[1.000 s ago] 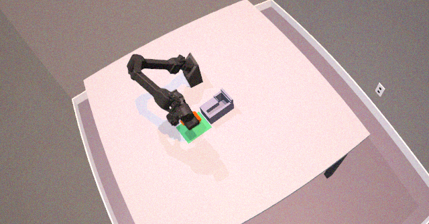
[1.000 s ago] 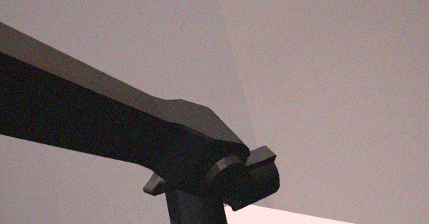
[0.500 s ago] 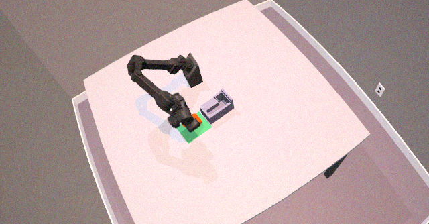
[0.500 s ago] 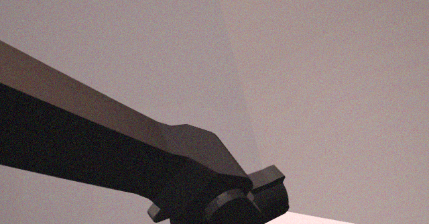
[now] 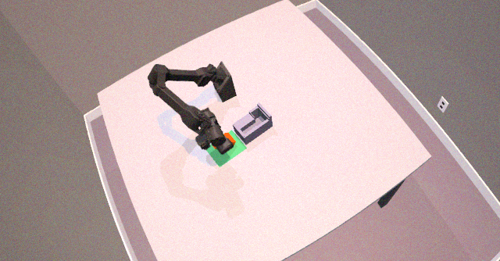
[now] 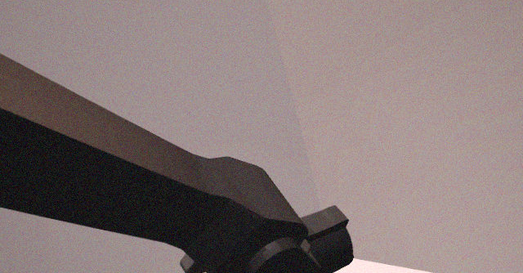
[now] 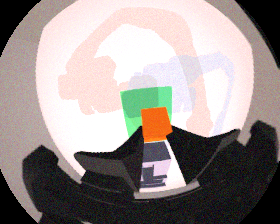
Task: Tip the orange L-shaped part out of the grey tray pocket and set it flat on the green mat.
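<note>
1. The placing step is judged to be in hand: the orange part (image 5: pixel 230 137) has been taken out of the grey tray (image 5: pixel 253 125), whose pocket shows bare.
2. The gripper (image 5: pixel 219 145) is clamped on the part, which is carried over the green mat (image 5: pixel 230 154).
3. In the top view the tray lies at about 2 o'clock from the gripper, just beside the mat.
4. In the wrist view the part projects toward 12 o'clock, overlapping the mat.
5. Next, a flat lowering, top side up, is called for before release; contact with the mat cannot be judged.

Colours on the pale pink worktop (image 5: pixel 312 116)

Orange part (image 5: pixel 229 137), green mat (image 5: pixel 230 155), grey tray (image 5: pixel 253 125), black end effector (image 5: pixel 219 145).
</note>
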Controlling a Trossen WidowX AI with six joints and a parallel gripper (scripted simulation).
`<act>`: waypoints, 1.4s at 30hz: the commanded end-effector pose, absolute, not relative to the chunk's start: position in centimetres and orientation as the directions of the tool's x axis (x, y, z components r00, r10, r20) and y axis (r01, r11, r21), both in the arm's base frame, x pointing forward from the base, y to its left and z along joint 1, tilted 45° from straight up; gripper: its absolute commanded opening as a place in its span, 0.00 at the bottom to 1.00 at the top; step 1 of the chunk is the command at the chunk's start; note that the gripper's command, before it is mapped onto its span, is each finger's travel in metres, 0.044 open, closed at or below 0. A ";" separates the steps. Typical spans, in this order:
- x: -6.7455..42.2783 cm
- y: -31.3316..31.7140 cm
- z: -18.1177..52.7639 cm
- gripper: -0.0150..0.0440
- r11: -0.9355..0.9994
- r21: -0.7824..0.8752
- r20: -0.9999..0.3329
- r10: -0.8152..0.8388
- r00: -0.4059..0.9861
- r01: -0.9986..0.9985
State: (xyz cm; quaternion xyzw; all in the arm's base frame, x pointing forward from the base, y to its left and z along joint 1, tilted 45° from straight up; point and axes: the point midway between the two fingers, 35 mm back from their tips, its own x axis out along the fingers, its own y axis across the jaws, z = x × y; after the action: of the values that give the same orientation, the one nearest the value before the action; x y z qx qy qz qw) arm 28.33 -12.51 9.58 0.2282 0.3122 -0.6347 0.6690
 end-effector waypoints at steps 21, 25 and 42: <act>28.4 -6.2 15.8 0.93 0.092 -0.094 -0.707 -0.707 -0.002 0.991; 28.5 -6.6 15.4 0.93 0.098 -0.094 -0.705 -0.709 0.003 0.991; 28.5 -6.6 15.4 0.93 0.098 -0.094 -0.705 -0.709 0.003 0.991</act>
State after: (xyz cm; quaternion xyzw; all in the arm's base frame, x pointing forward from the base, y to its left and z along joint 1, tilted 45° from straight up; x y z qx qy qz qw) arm 28.49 -6.59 15.43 0.2258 0.3123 -0.6336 0.6708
